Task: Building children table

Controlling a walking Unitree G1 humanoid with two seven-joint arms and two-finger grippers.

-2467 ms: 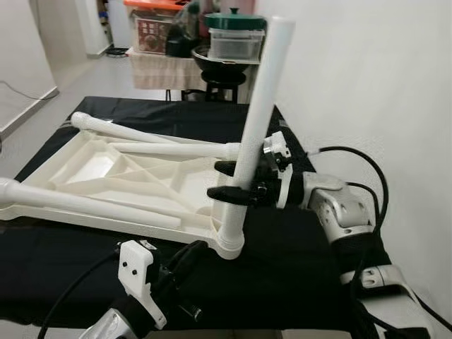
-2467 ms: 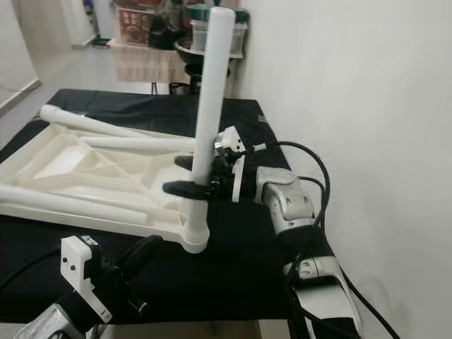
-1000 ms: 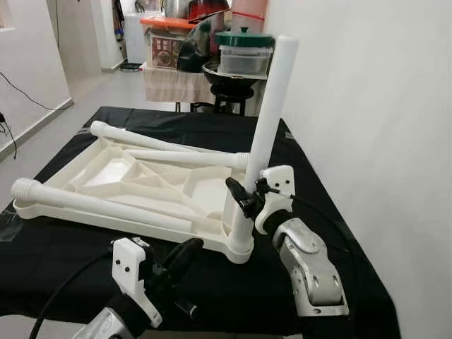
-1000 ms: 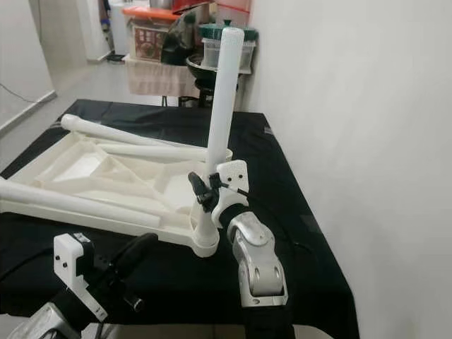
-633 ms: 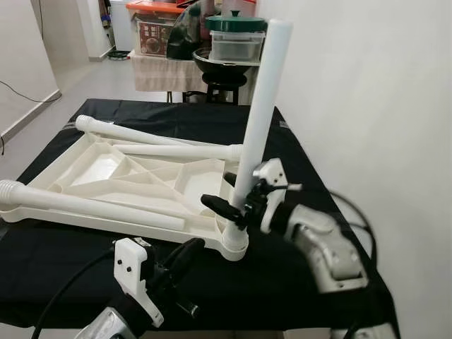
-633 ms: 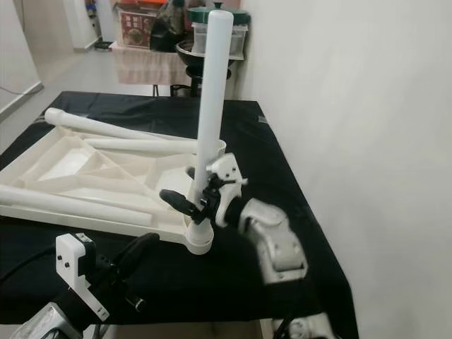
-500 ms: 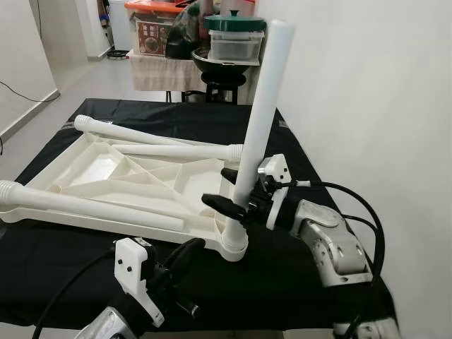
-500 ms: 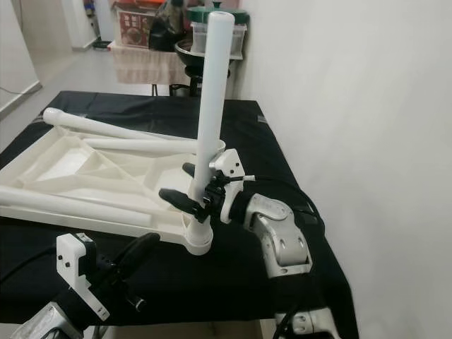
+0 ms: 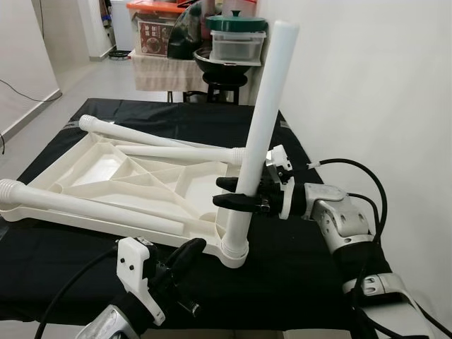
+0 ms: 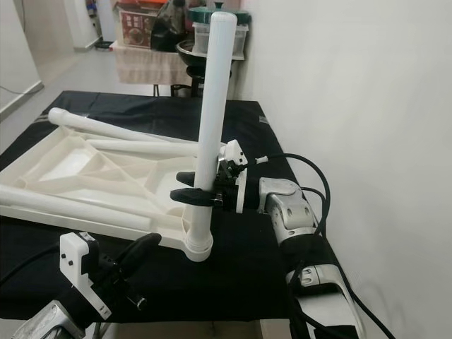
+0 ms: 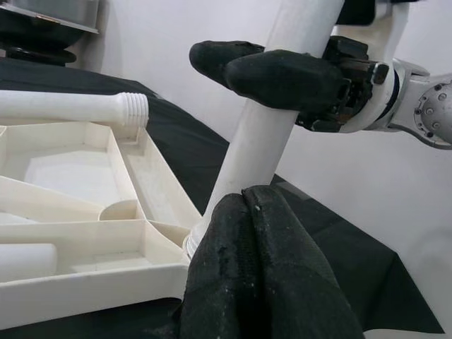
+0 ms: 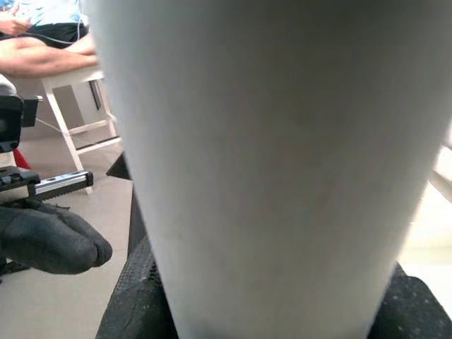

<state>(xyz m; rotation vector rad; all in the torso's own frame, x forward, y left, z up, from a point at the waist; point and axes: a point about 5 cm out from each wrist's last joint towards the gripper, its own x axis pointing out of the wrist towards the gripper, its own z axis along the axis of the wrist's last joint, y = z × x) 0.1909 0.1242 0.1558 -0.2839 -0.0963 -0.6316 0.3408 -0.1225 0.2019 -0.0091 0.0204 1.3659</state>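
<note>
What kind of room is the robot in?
Probably a home, maybe near a kitchen. Pots and a lidded food container crowd a stand behind the black-covered table, where the right gripper grips an upright white table leg.

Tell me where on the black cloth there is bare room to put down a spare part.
The black cloth is bare in front of the tabletop, and behind it. The near right corner is crowded: the upright leg, the right end effector around it and the left end effector close below.

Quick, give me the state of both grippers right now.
Left gripper: shut, holding nothing.
Right gripper: shut on the upright table leg.
</note>
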